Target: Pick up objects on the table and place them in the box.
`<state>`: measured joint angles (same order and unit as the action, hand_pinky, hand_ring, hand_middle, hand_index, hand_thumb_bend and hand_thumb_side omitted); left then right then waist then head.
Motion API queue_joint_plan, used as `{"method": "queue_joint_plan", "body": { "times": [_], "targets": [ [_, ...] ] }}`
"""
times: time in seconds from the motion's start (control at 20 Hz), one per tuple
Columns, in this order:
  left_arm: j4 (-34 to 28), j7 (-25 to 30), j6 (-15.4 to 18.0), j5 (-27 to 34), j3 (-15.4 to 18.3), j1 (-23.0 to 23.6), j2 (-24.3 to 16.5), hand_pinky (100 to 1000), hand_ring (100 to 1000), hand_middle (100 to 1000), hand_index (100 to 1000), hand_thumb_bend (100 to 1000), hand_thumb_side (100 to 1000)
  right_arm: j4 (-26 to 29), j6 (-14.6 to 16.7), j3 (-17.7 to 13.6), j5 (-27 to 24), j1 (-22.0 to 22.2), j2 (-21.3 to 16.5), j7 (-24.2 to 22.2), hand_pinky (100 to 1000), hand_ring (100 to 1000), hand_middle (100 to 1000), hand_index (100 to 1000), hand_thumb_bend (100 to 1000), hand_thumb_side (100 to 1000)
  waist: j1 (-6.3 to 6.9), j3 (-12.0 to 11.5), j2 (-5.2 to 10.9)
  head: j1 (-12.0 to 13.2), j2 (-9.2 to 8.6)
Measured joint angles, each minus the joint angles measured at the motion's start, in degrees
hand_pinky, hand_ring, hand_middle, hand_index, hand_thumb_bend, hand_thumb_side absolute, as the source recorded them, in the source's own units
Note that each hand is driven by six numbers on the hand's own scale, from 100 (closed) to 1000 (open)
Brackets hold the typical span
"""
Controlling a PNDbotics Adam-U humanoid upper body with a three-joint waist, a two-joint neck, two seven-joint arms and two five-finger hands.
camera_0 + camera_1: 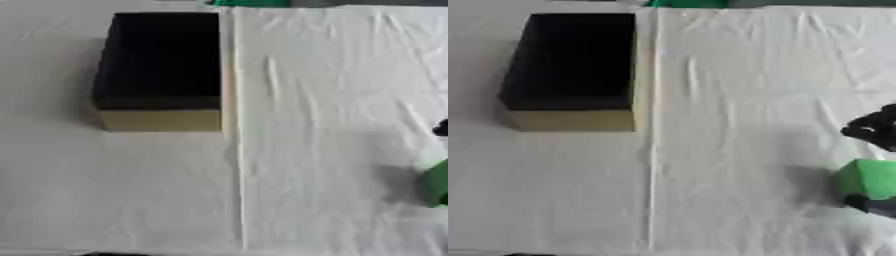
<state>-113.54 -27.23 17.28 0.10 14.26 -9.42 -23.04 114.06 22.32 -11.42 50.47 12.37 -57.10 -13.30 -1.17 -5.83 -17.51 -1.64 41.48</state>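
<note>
The box (160,120) stands at the upper left of the table, with a black inside and a tan front wall; nothing shows in it. A green block (870,179) sits at the right edge, casting a shadow to its left. My right hand (874,128) comes in from the right. One black part of it hangs just above the block, and another black part (875,205) touches the block's lower side. Most of the hand is cut off by the edge. My left hand is out of sight.
A white, wrinkled cloth (332,100) covers the right part of the table, its edge running down beside the box. A green thing (250,2) shows at the far edge. A dark sliver (112,254) lies at the bottom edge.
</note>
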Motion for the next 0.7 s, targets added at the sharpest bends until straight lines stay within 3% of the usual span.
{"method": "queue_joint_plan", "body": {
  "times": [0.35, 0.7],
  "targets": [
    [0.00, -0.21, -0.92, 0.08, 0.01, 0.16, 0.00, 657, 686, 735, 807, 444, 950, 0.00, 1.77, -0.93, -10.55, -0.65, 0.32, -2.67, 932, 895, 880, 996, 628, 1000, 0.03, 0.93, 0.26, 0.76, 0.46],
    [0.00, -0.08, -1.20, 0.15, 0.01, 0.17, 0.00, 655, 682, 731, 805, 440, 951, 0.00, 0.24, -1.07, -12.48, 0.19, 0.32, -7.04, 935, 894, 872, 995, 567, 1000, 0.58, 1.55, 0.40, 1.40, 0.57]
  ]
}}
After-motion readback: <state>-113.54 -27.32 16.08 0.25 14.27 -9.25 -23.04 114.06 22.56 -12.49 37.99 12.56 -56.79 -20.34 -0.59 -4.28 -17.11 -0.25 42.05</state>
